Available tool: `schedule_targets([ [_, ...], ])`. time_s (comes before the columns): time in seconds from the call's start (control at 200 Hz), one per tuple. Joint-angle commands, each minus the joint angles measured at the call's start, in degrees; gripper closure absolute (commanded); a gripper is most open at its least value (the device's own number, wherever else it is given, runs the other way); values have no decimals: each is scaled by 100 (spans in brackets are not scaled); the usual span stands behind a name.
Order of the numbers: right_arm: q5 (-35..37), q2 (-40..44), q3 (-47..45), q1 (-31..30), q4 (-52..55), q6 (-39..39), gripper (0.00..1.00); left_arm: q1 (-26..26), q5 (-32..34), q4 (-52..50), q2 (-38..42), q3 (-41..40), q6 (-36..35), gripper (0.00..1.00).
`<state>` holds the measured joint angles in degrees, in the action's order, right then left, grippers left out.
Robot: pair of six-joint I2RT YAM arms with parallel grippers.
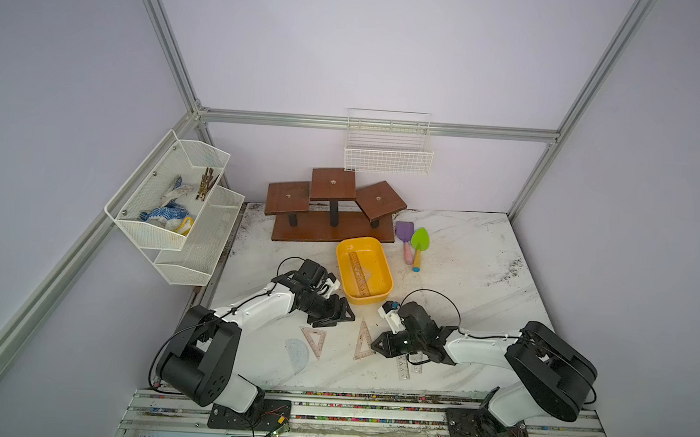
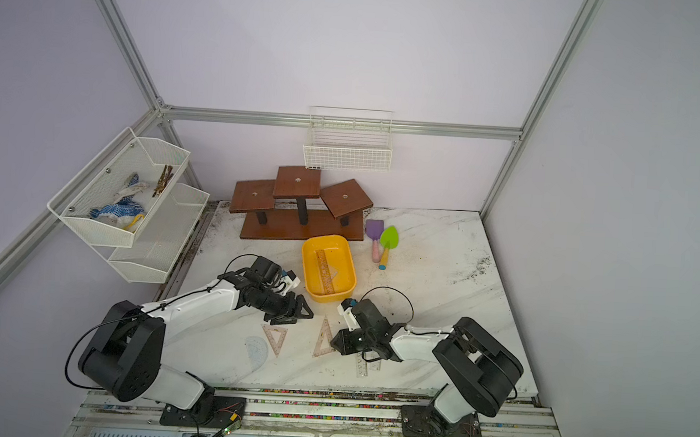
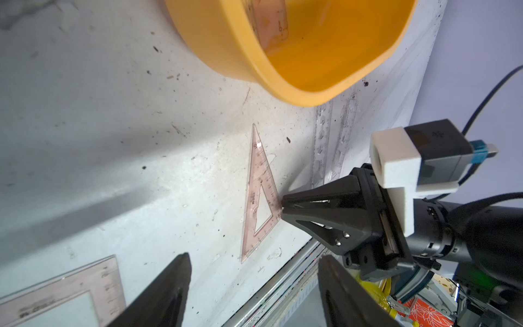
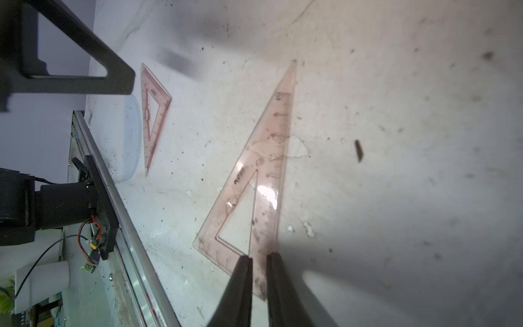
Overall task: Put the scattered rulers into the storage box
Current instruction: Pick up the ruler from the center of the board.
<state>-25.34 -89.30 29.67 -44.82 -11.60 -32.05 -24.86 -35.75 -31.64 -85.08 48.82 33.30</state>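
The yellow storage box (image 1: pixel 370 300) (image 2: pixel 327 298) stands mid-table with a pink straightedge (image 1: pixel 359 274) and a small set square in it. A tall pink set square (image 1: pixel 363 341) (image 4: pixel 263 175) lies flat in front of it. My right gripper (image 1: pixel 374 346) (image 4: pixel 259 256) is all but shut, a thin slit between its fingers, with its tips on that set square's near corner. My left gripper (image 1: pixel 344 317) (image 3: pixel 253 257) hangs open and holds nothing, left of the box and above a second set square (image 1: pixel 314 340). A bluish protractor (image 1: pixel 297 353) lies further left. Clear straightedges (image 1: pixel 408 366) are partly hidden under my right arm.
A purple and a green toy shovel (image 1: pixel 411 242) lie right of the box. A brown wooden stand (image 1: pixel 332 210) is behind it, a white wire basket (image 1: pixel 387 155) hangs on the back wall, and white mesh shelves (image 1: pixel 174 200) are at the left. The table's front rail (image 1: pixel 370 397) is close to the rulers.
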Motion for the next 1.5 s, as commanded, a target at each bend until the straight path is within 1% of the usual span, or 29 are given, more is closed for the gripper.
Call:
schedule_targets([
  [0.0, -284, -207, -82, -61, -304, -194, 82, -132, -274, -40, 108, -34, -157, 26],
  [0.08, -305, -106, -84, -37, -395, -233, 82, -220, -372, -40, 73, -39, -171, 27],
  [0.2, -282, 8, -2, 43, -396, -220, 85, -312, -478, -44, 28, -48, -200, 28],
  [0.315, -316, -93, 95, 138, -467, -213, 88, -360, -534, -53, -98, -39, -235, 29],
  [0.455, -372, -234, 186, 193, -512, -183, 90, -431, -549, -53, -224, -30, -254, 29],
  [0.825, -437, -472, 250, 219, -632, -181, 91, -476, -535, -71, -456, -78, -298, 30],
  [1.495, -394, -541, -233, 289, -891, -196, 92, -677, -464, -69, -808, -99, -246, 30],
])
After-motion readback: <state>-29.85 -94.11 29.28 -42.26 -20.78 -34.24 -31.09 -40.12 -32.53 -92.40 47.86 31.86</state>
